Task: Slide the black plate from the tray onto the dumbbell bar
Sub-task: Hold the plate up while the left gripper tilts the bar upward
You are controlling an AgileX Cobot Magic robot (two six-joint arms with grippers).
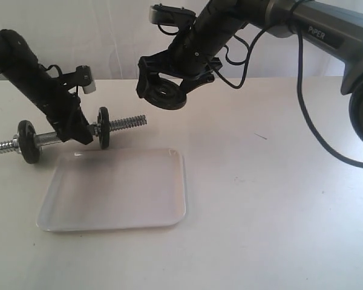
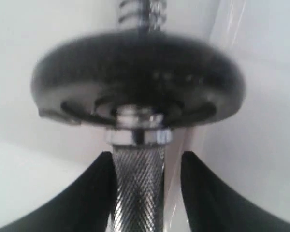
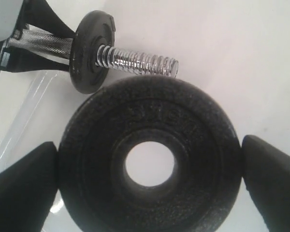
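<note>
My right gripper (image 1: 163, 90) is shut on the black plate (image 1: 165, 95) and holds it in the air, above and to the right of the dumbbell bar's (image 1: 124, 123) bare threaded end. In the right wrist view the black plate (image 3: 198, 145) fills the span between the fingers (image 3: 24, 188), with the threaded end (image 3: 140, 62) just beyond its rim. My left gripper (image 1: 78, 130) is opening around the bar's knurled middle (image 2: 137, 193). Two alike discs sit on the bar, one (image 1: 29, 142) left and one (image 1: 103, 127) right of that gripper. The tray (image 1: 118, 188) lies empty on the table below.
The white table (image 1: 272, 217) stretches to the right of the tray. The right arm's cable (image 1: 308, 121) hangs in a loop over the table's right half. A white wall stands behind.
</note>
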